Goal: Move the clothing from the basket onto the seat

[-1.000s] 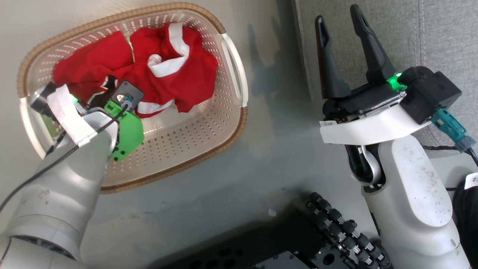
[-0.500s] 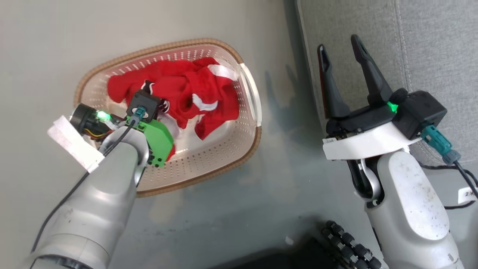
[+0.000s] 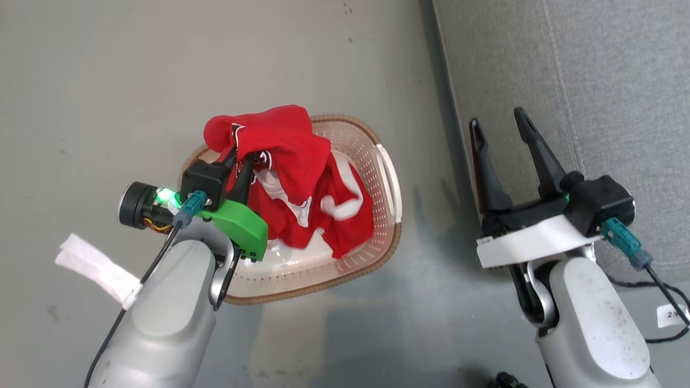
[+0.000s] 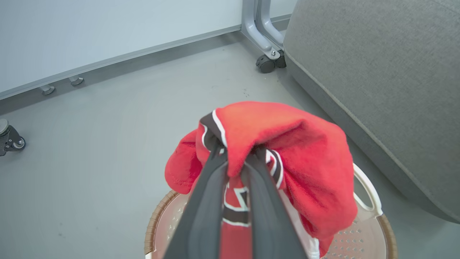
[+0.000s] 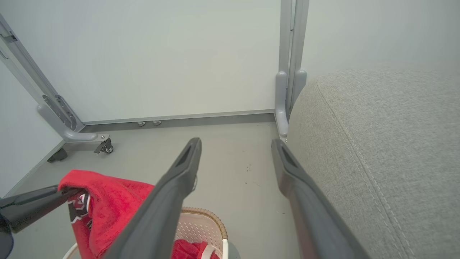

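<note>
My left gripper (image 3: 245, 161) is shut on a bright red piece of the clothing (image 3: 285, 145), held above the cream basket (image 3: 389, 183) and draping over the fingers. In the left wrist view the gripper (image 4: 233, 158) pinches this clothing (image 4: 294, 144) over the basket (image 4: 370, 201). A second red garment with white trim (image 3: 345, 210) lies inside the basket. My right gripper (image 3: 497, 118) stands open at the edge of the grey seat (image 3: 593, 81), with nothing between its fingers. The right wrist view shows that gripper (image 5: 236, 142) open, the seat (image 5: 377, 144) at its right and the lifted clothing (image 5: 107, 201) at lower left.
The basket stands on a grey floor (image 3: 161, 81) just left of the seat. A metal frame on castors (image 4: 267, 63) stands at the seat's far corner. Another castor (image 4: 10, 138) and a frame leg (image 5: 72, 133) sit by the white wall.
The head camera has drawn back, so the basket looks smaller. My left gripper has risen out of the basket with the red garment. The right gripper stays open.
</note>
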